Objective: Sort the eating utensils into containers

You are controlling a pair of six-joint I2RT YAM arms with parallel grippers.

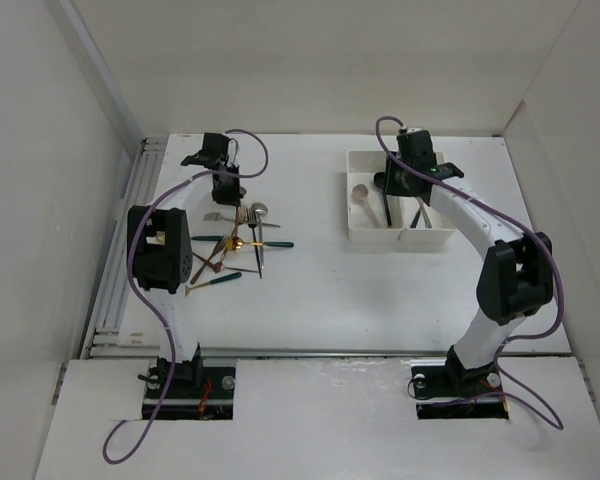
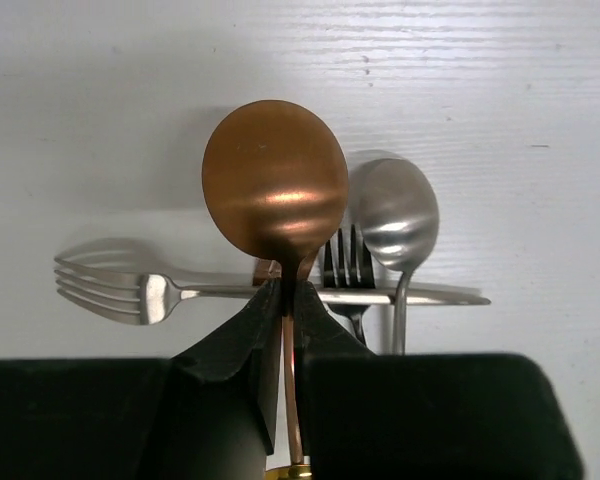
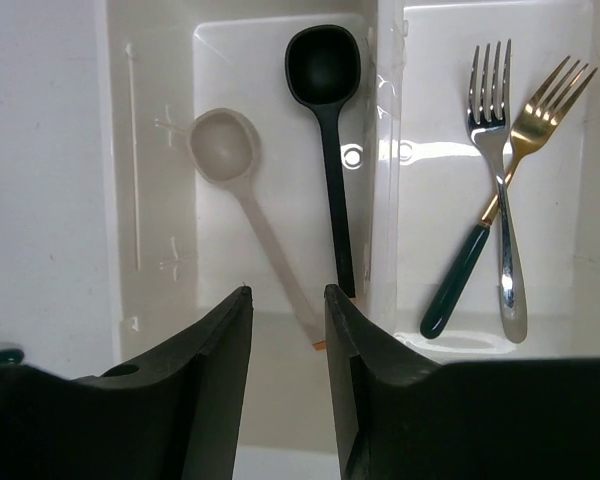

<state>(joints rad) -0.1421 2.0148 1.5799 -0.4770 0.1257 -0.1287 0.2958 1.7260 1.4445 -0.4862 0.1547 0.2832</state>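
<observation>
A robotics lab cell: plain white panels (image 1: 40, 150) enclose a white worktop (image 1: 340, 300); a left arm (image 1: 160, 250) and right arm (image 1: 515, 280), purple-cabled, stand bolted at its near edge.

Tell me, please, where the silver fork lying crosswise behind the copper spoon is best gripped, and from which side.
Likely the neck of the silver fork, just behind the tines, from straight above, fingers astride the stem. That stretch lies flat on bare table; further along, the silver spoon and another fork cross the handle, where the left gripper holds the copper spoon.
</observation>
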